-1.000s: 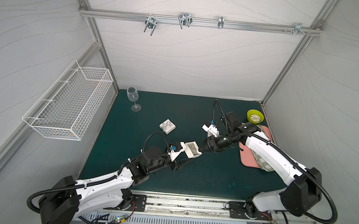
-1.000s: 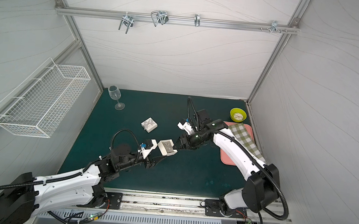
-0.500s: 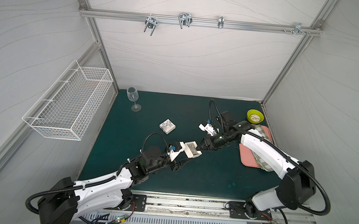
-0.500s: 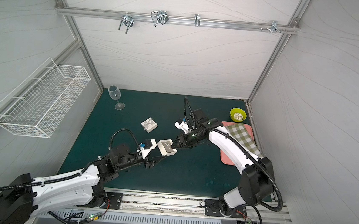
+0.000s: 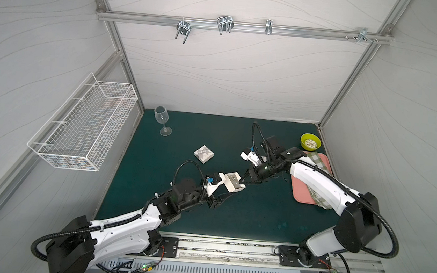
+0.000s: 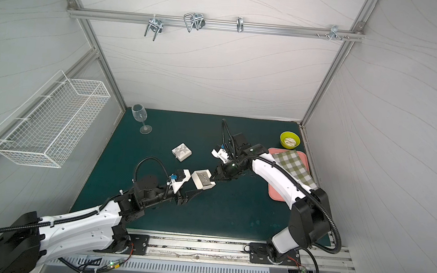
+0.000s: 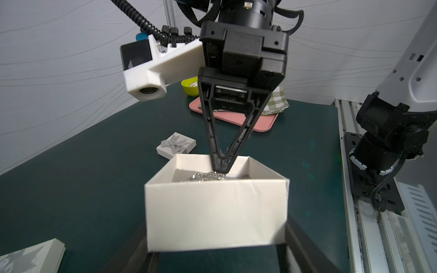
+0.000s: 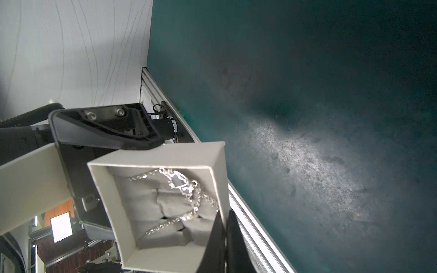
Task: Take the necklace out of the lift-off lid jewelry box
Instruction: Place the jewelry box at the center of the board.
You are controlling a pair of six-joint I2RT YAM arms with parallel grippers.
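Now the left gripper clasps the open white box between wide jaws, mid-way on the dark green mat. Inside, on grey padding, lies the silver necklace. From 2 o'clock the right gripper touches it with closed jaws; white walls surround.

Mat on the near side of the box base lies bare. Lid sits far-left of it; pink tray and bowl crowd the right edge.

The necklace inside box over counter middle, lid behind-left of it, wine glass far-left corner, bowl far-right corner, cloth on tray before the bowl.
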